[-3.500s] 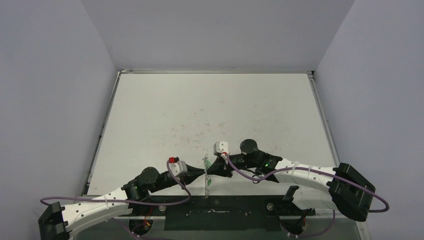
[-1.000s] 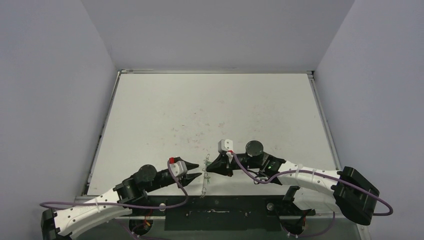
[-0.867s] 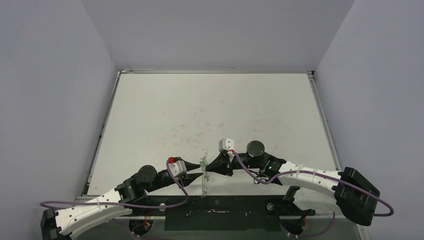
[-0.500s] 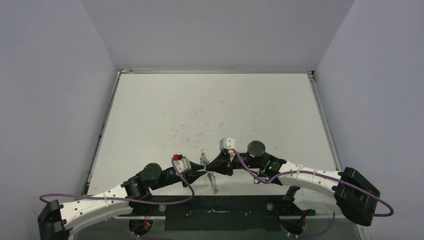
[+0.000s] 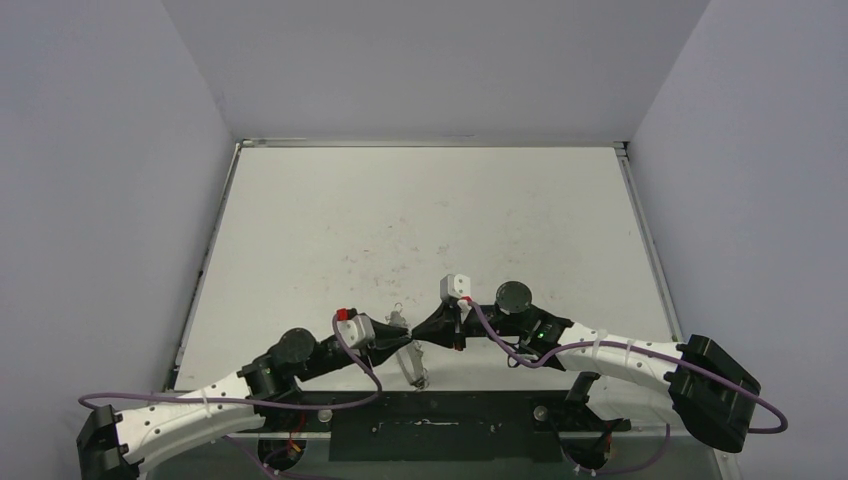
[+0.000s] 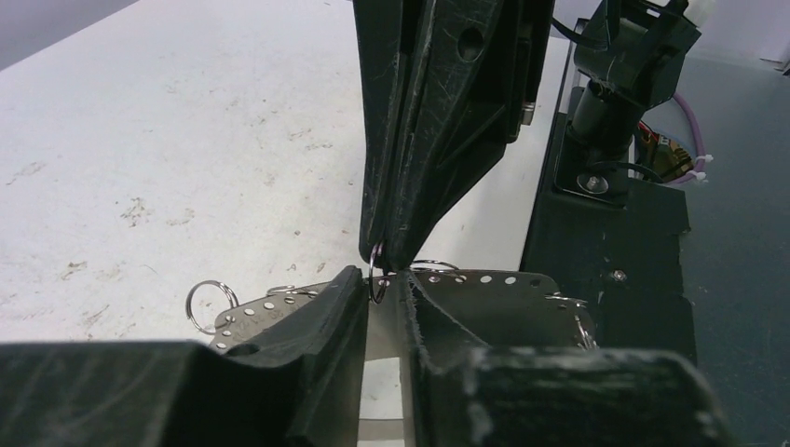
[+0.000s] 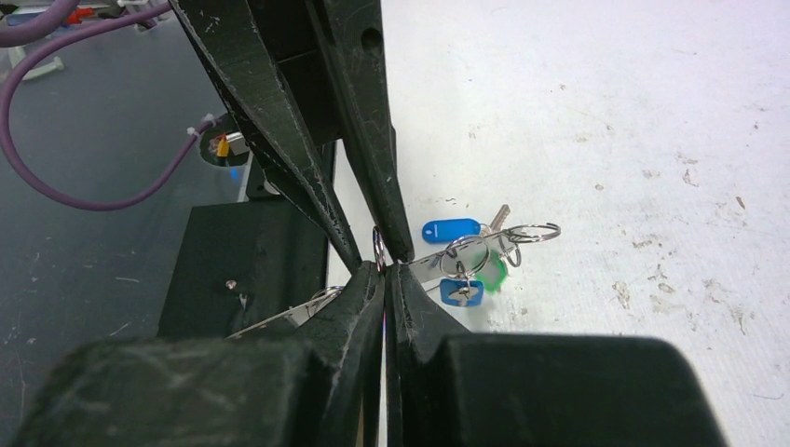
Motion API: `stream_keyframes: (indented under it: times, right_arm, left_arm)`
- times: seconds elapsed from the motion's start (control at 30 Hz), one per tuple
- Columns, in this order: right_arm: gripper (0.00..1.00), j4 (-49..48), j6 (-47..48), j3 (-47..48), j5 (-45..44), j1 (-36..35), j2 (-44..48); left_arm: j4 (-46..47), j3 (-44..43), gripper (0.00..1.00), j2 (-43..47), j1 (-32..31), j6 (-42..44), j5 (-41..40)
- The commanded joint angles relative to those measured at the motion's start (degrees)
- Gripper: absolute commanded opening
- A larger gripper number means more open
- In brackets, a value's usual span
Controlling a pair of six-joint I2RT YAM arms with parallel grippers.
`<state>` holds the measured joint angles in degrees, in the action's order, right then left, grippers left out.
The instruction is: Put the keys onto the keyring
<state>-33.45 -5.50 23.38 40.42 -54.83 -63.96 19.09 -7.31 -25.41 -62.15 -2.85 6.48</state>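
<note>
The keyring (image 6: 470, 277) is a thin silvery band with a row of small holes, hanging low between both grippers near the table's front edge (image 5: 414, 364). My right gripper (image 7: 384, 268) is shut on a small ring (image 7: 377, 244) on the band's rim. My left gripper (image 6: 382, 287) faces it tip to tip, jaws a narrow gap apart on either side of that small ring, not touching it. Keys hang from the band in the right wrist view: a blue head (image 7: 450, 228), another blue head (image 7: 461, 292) and a green head (image 7: 495, 275). A loose split ring (image 6: 207, 305) dangles at the band's far end.
The white, scuffed table (image 5: 420, 220) stretches away behind the grippers. The black mounting plate (image 5: 430, 425) with the arm bases lies just below the hanging keyring. Grey walls (image 5: 110, 200) close in both sides and the back.
My left gripper has come in from the left to meet the right gripper's tips and its jaws have narrowed. The hanging keyring has swung and tilted. The right gripper has risen a little.
</note>
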Motion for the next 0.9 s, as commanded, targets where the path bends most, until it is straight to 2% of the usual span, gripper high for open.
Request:
stream_keyframes:
  times: [0.0,0.1,0.3,0.33,0.5,0.57,0.67,0.87]
  right_arm:
    - [0.0,-3.96,-0.56,0.58,1.5,-0.55,1.69]
    - [0.0,-3.73,-0.53,0.67,1.42,-0.54,1.84]
    - [0.0,-2.59,-0.11,0.89,1.2,-0.54,1.83]
    - [0.03,-1.95,0.17,1.06,1.0,-0.54,1.89]
    - [0.64,2.92,1.73,1.89,-3.41,-0.54,4.57]
    - [0.83,5.44,2.8,2.1,-6.23,-0.45,6.79]
    - [0.99,9.58,3.56,2.45,-11.19,-0.12,9.64]
    - [1.0,14.22,-1.36,2.63,-19.03,0.87,12.17]
  left_arm:
    - [4.23,-1.57,0.13,-1.19,-0.16,-0.18,-0.52]
    - [4.0,-2.42,0.0,-2.79,-0.16,0.57,0.33]
    - [1.77,-3.47,0.0,-3.02,-0.16,1.08,-0.24]
    - [0.96,-3.69,0.0,-2.75,-0.16,1.18,-0.44]
    - [-4.03,-5.58,0.0,-0.99,-0.18,1.21,-1.7]
    - [-6.71,-6.75,0.0,-0.39,-0.13,0.92,-2.72]
    - [-10.85,-9.11,0.0,-0.41,-0.09,-0.05,-4.56]
    - [-15.73,-13.67,0.0,-4.16,-0.04,-1.96,-8.85]
